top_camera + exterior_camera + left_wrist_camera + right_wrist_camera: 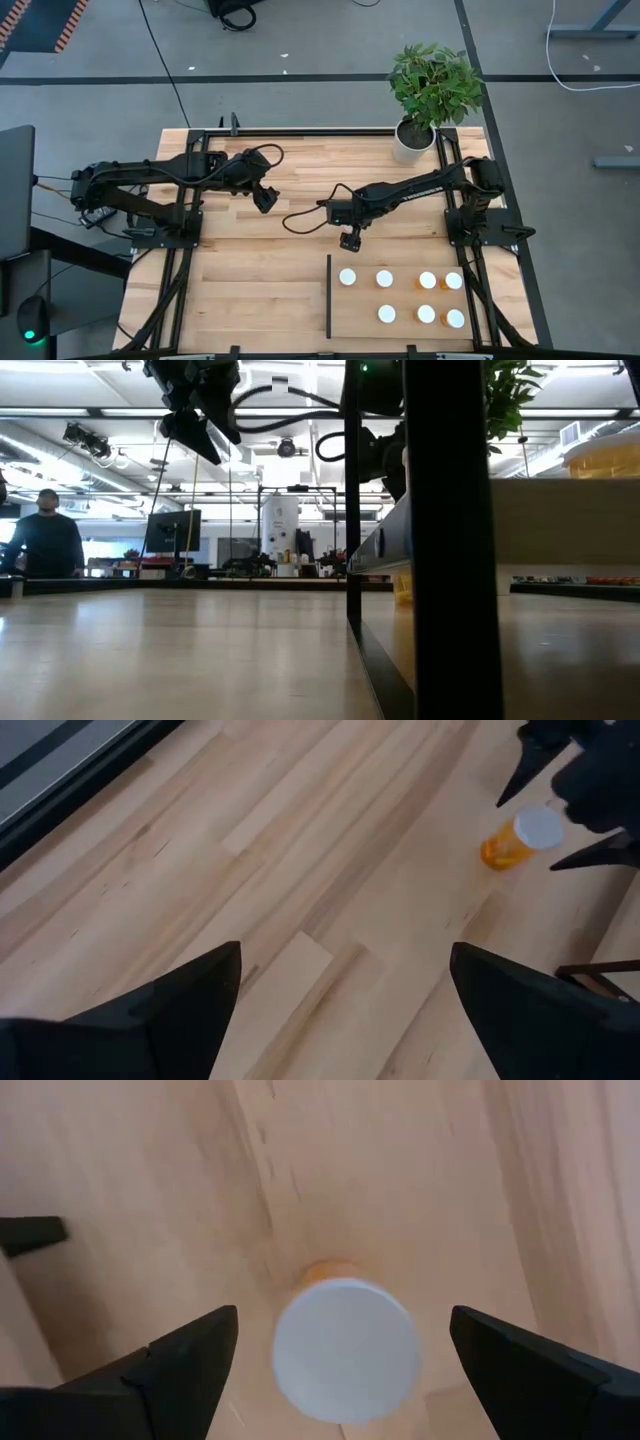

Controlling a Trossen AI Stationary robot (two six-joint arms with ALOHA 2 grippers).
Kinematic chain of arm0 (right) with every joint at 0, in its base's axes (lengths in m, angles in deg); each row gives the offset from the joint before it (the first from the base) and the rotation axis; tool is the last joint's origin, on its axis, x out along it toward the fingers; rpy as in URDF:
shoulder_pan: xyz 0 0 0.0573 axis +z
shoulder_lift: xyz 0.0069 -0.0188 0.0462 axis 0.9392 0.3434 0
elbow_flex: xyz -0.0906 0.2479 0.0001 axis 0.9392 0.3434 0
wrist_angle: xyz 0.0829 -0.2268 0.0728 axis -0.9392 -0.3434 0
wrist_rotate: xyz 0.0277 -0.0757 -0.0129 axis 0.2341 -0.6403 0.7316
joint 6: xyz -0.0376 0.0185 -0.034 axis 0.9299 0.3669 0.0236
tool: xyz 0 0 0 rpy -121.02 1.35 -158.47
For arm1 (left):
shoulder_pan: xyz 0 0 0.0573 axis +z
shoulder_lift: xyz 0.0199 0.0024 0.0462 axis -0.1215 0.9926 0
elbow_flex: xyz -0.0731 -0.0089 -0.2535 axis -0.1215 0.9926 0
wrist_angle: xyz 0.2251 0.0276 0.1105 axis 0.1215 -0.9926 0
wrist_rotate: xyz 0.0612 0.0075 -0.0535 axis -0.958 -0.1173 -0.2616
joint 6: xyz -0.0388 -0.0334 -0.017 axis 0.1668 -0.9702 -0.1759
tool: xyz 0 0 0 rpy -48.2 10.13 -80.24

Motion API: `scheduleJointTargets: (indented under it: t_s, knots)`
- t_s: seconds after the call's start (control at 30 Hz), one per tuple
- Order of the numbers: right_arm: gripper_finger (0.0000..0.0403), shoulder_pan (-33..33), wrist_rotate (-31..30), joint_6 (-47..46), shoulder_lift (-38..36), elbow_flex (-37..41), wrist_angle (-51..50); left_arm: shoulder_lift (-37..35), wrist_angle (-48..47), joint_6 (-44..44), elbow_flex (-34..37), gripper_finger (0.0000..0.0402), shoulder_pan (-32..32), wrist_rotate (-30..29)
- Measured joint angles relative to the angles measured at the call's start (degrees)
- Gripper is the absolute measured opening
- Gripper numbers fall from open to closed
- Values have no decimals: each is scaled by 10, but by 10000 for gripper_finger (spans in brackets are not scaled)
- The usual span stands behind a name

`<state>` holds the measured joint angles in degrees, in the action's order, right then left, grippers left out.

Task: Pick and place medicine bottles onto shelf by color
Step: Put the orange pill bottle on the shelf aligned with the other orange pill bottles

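Hovering over an orange bottle rn is the right gripper, mid-table just past the shelf's far edge. Its wrist view looks down on the bottle's white cap w/ a bit of orange body peeking out behind, sitting between the two fingers, which are spread wide and not touching it. The left wrist view shows that bottle upright on the bare table planks, w/ the right arm's dark fingertips either side of it but apart from it.

Left gripper hangs over the far-left part of the table, well apart from the bottles, fingers spread too, nothing in them.

On the shelf, right of the black strip, 7 bottles stand in 2 rows: 4 in the far row, 3 in the near row. From above it's mostly white caps; a bit of orange shows on the ones twd the right, the left ones look white.

Plant pot at the far right corner. A person stands in the room bg in the low view.
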<state>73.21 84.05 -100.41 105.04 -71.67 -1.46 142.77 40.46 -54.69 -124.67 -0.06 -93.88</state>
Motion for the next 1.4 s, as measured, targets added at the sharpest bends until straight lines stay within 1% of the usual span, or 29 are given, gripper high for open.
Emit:
scheduleJointTargets:
  t_s: [0.13,0.3,0.4,0.6,0.77,0.87,1.13,1.23,1.4]
  knots:
    - [374,-11,0,0,0,0,-2,0,0,0,0,364,0,0]
    - [369,-18,19,-11,0,0,-7,0,0,0,0,364,0,0]
    - [353,-18,21,-31,0,0,-6,0,-1,0,0,364,0,0]
    - [303,-16,24,-55,0,0,-7,0,-3,-4,0,364,0,0]
    - [273,-16,24,-99,0,0,-19,0,-18,-24,0,364,0,-18]
    - [265,-16,31,-106,0,0,-20,0,-19,-26,0,364,0,-20]
    - [260,-17,50,-105,-1,0,-25,0,-19,-27,0,364,0,-21]
    - [252,-16,62,-105,-3,0,-34,0,-19,-27,0,364,0,-21]
    - [233,-12,66,-105,-3,0,-50,0,-19,-27,0,364,0,-21]
